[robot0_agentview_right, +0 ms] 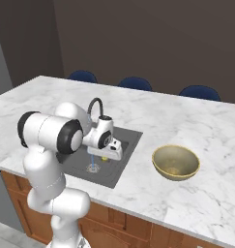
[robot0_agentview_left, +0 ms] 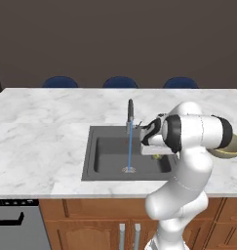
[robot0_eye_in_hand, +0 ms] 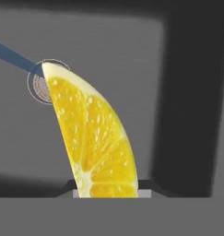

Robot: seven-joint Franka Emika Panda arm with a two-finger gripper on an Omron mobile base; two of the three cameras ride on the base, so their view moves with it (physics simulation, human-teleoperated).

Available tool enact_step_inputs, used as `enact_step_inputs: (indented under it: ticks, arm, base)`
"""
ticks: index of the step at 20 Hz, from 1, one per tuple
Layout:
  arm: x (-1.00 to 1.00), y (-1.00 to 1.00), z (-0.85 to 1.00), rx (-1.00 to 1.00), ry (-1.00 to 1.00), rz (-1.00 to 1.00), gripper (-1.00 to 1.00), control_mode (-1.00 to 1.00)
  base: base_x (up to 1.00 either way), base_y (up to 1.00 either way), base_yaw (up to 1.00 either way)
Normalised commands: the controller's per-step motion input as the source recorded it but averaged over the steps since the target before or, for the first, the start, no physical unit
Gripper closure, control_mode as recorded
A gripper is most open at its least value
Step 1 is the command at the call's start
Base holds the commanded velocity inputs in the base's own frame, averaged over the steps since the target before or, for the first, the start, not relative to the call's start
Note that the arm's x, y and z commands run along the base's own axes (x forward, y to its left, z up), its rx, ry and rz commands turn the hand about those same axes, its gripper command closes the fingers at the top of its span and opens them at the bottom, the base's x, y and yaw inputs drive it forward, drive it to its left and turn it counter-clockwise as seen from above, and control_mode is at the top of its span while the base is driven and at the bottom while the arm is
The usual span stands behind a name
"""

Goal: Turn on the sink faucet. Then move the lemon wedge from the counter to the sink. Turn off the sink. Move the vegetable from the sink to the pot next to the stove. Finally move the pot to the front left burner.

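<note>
My gripper (robot0_eye_in_hand: 106, 191) is shut on the lemon wedge (robot0_eye_in_hand: 92, 138), a bright yellow slice that stands up between the fingertips. It hangs inside the dark grey sink (robot0_eye_in_hand: 132, 60), above the basin floor and to the right of the round drain (robot0_eye_in_hand: 37, 85). From the left base, the gripper (robot0_agentview_left: 156, 154) is low over the right half of the sink (robot0_agentview_left: 105, 156), with a bit of the lemon wedge (robot0_agentview_left: 157, 157) under the hand. The sink faucet (robot0_agentview_left: 130, 113) runs, and a thin blue stream (robot0_agentview_left: 130, 149) falls to the drain. The pot and stove are out of view.
A tan bowl (robot0_agentview_right: 176, 162) sits on the white marble counter (robot0_agentview_right: 196, 131) right of the sink, close behind my elbow (robot0_agentview_left: 215, 132). Three blue chair backs (robot0_agentview_left: 120, 82) line the far edge. A dishwasher front (robot0_agentview_left: 15, 227) is at the lower left.
</note>
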Motion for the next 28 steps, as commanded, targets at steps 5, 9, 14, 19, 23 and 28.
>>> enact_step_inputs:
  ticks: [5, 9, 14, 19, 23, 28]
  arm:
    - [0.28, 0.00, -0.24, 0.00, 0.00, 0.08, 1.00, -1.00]
    - [0.24, 0.00, -0.40, 0.00, 0.00, 0.10, 1.00, -1.00]
    - [0.31, 0.04, -0.37, 0.00, 0.00, 0.07, 1.00, -1.00]
    - [0.42, 0.14, -0.32, 0.00, 0.00, 0.05, 1.00, -1.00]
    - [0.30, 0.16, -0.37, 0.00, 0.00, 0.04, 1.00, -1.00]
    - [0.25, 0.29, -0.20, 0.00, 0.00, 0.05, 1.00, -1.00]
  base:
    - [0.00, 0.00, 0.00]
    - [0.00, 0.00, 0.00]
    - [0.00, 0.00, 0.00]
    - [0.00, 0.00, 0.00]
    - [0.00, 0.00, 0.00]
    - [0.00, 0.00, 0.00]
